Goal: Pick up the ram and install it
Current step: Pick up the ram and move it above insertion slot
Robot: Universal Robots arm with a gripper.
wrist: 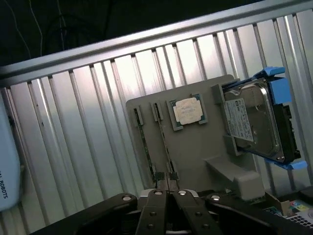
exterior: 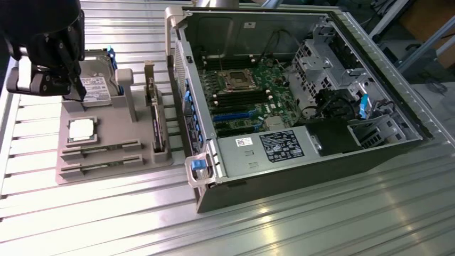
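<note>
wrist view: the pincer (wrist: pixel 168 196) is clenched on nothing above the grey tray (wrist: pixel 195 152), near the tabletop's (wrist: pixel 98 122) edge. the ram (wrist: pixel 145 142) stands on edge in a tray slot, just beside a second stick (wrist: pixel 164 142). i judge that a slightly offset descent could strike both, or grip the thin board crooked.
</note>
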